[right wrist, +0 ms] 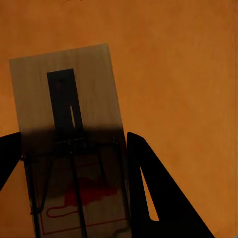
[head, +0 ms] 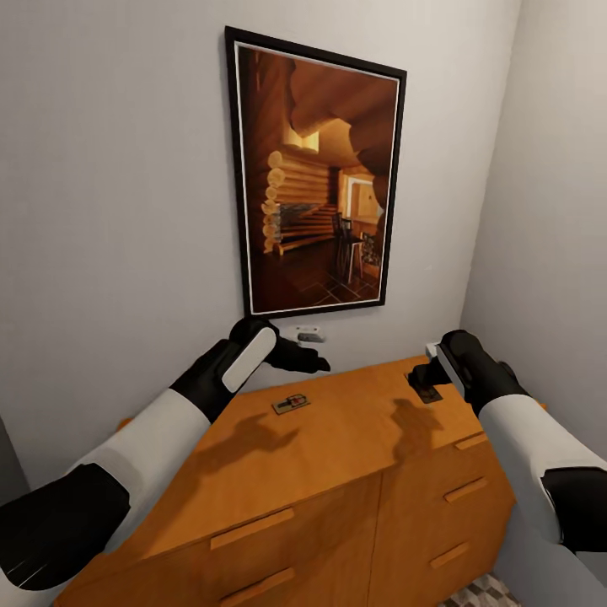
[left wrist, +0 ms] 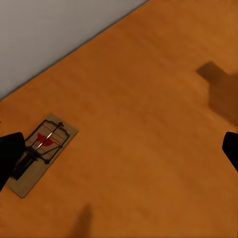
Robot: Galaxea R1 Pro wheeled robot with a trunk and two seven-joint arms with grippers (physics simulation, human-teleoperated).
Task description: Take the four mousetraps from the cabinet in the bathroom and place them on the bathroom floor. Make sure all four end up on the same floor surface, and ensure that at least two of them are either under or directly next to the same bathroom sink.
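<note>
Right gripper (right wrist: 74, 158) fingers grip a mousetrap (right wrist: 69, 114) over the cabinet (head: 354, 447) top; left gripper (head: 308, 361) fingers apart above a second trap (head: 291, 405).

A room in a home: framed picture (head: 316, 177) on grey wall (head: 110, 211), wooden cabinet (head: 337, 472), patterned tile floor (head: 476, 593).

Head camera overlooks cabinet (head: 337, 438), wrist cameras seemingly close above
</note>
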